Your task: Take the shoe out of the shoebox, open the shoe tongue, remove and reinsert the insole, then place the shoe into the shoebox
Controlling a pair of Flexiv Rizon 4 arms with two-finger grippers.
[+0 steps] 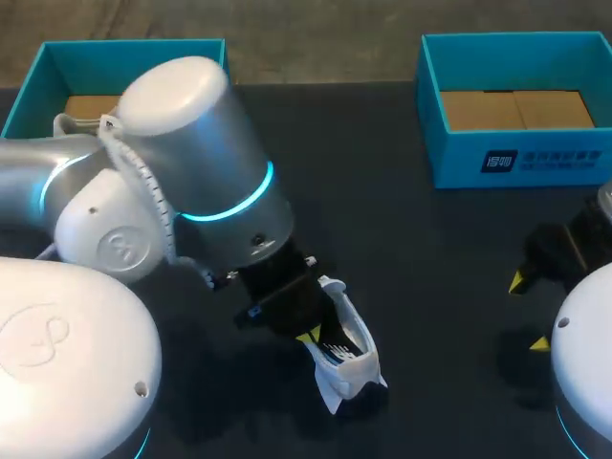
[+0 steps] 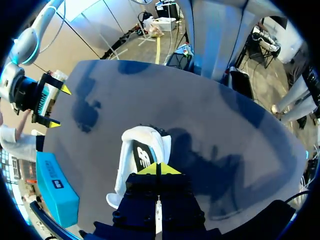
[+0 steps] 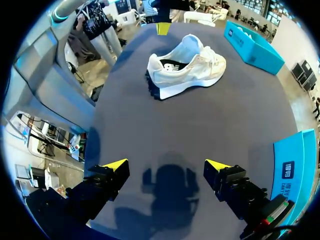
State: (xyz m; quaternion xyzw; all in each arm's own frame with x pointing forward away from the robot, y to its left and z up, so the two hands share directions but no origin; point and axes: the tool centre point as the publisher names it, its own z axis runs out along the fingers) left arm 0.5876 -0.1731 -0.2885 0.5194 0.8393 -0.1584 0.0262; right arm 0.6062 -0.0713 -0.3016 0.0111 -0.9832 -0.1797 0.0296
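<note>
Head: high behind, looking down on the counter (image 1: pixel 402 239). Left wrist: close over the shoe (image 2: pixel 142 145). Right wrist: well apart, facing across. Shared by all three: the shoe.

— What's it all standing on?
— One broad table (image 1: pixel 402 239), dark and plain right across, with a flat matte top and no pattern on it.
— Well lit?
— Evenly enough. Seen from close by, the top takes on a soft, pale sheen.
— Any shadow on it?
— Several, all soft-edged. One blurred dark patch of shadow (image 3: pixel 167 185) lies by itself on bare tabletop. Elsewhere looser shadows (image 2: pixel 215 160) overlap and spread across the surface, some fainter than others.
— And the far edge?
— A straight, clean line.
</note>
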